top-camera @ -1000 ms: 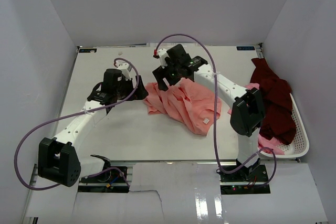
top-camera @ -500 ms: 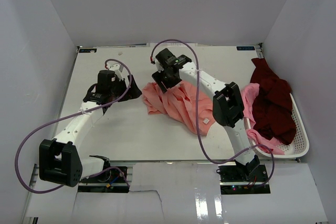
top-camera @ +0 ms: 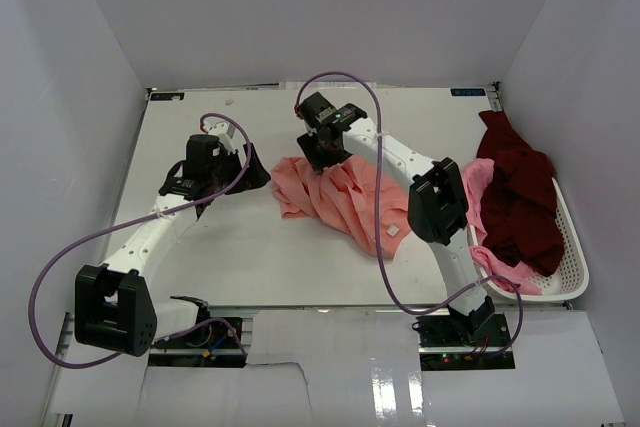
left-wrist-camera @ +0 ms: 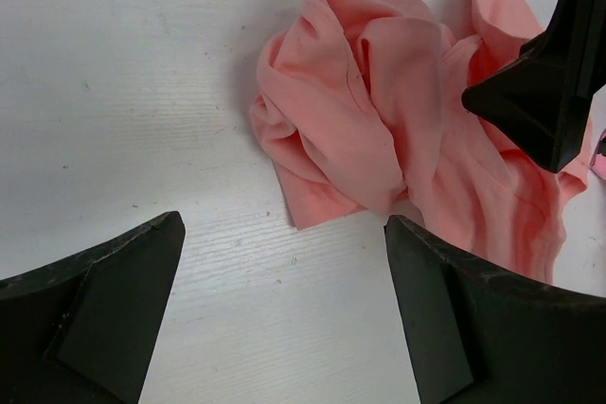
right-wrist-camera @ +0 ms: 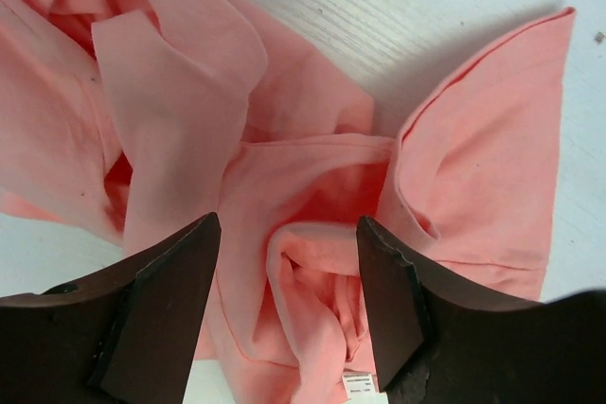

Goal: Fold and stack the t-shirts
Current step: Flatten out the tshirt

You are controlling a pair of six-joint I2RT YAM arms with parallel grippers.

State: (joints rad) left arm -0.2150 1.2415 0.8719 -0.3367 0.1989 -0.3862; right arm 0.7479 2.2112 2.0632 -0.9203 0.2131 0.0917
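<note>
A salmon-pink t-shirt [top-camera: 348, 199] lies crumpled in the middle of the white table [top-camera: 240, 247]. My right gripper [top-camera: 323, 154] is down on its far left part. In the right wrist view its jaws [right-wrist-camera: 289, 238] stand open around a raised fold of that shirt [right-wrist-camera: 312, 262], cloth touching the right finger. My left gripper [top-camera: 252, 173] hovers just left of the shirt, wide open over bare table [left-wrist-camera: 284, 234], with the shirt's bunched edge [left-wrist-camera: 360, 130] ahead of it. A dark maroon t-shirt [top-camera: 520, 197] and a lighter pink one [top-camera: 477, 185] hang over the basket.
The white slotted basket [top-camera: 571, 257] stands at the table's right edge. Purple cables loop from both arms above the table. The right arm's black finger [left-wrist-camera: 544, 101] shows at the right of the left wrist view. White walls enclose the table on three sides.
The right arm swung left and lowered its gripper onto the shirt's far left part, its jaws narrowing around a fold. The left gripper drew back slightly to the left and stayed wide open.
</note>
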